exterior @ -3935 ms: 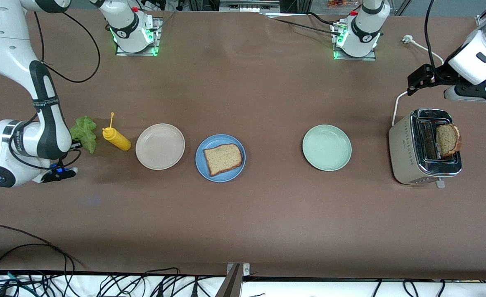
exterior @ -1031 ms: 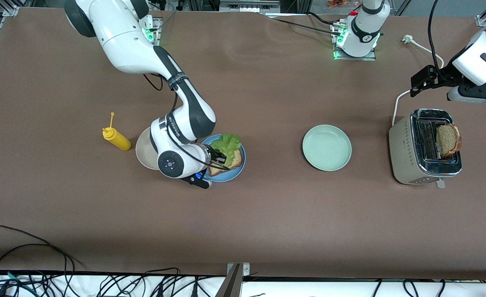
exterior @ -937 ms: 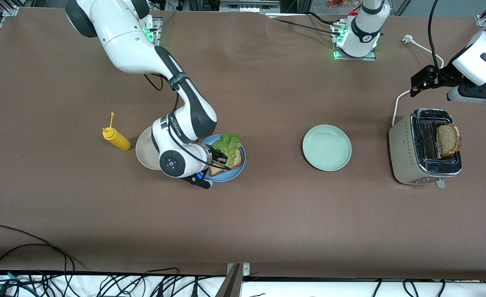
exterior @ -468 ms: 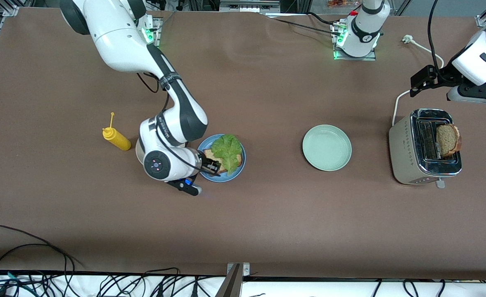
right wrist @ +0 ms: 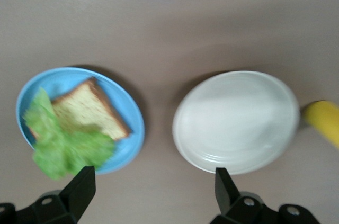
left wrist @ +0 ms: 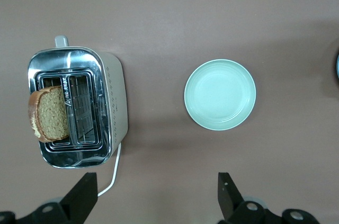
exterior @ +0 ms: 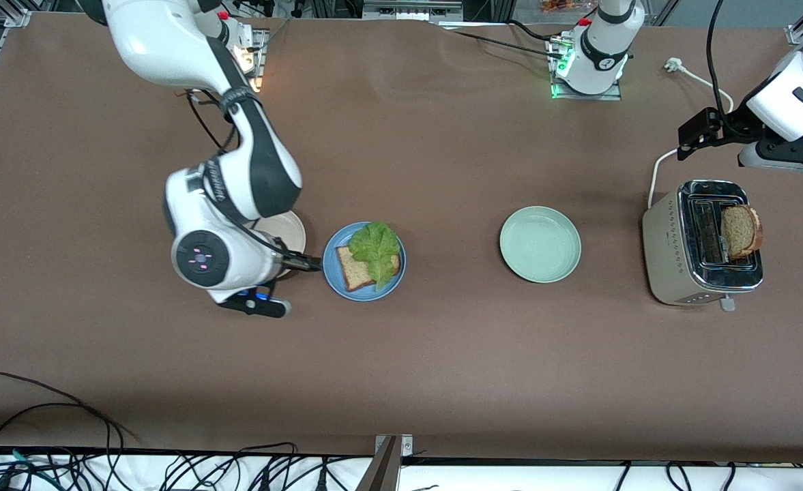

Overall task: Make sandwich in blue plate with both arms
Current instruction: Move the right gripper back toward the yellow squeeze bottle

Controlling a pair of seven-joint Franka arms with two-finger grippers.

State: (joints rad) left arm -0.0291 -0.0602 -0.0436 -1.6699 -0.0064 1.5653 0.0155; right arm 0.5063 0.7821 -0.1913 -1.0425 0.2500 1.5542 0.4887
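A: Where is the right arm?

B: It comes down from its base at the tabletop's robot-side edge, elbow bent, wrist low over the beige plate (exterior: 293,233). The right gripper (right wrist: 153,189) hangs over the gap between that plate and the blue plate (exterior: 333,270), jaws spread wide and empty.

A: And the sandwich?

B: One wholegrain bread slice (exterior: 353,268) lies in the blue plate near the tabletop's middle, with the lettuce leaf (exterior: 375,247) draped over it. The second bread slice (exterior: 739,230) stands in the toaster (exterior: 674,259) by the edge at the left arm's end.

A: The left arm?

B: It waits, left gripper (left wrist: 156,195) above the tabletop between the toaster and the pale green plate (exterior: 539,244), jaws open with nothing in them.

A: Any lettering?

B: There is print on the right arm's black band, too small to read.
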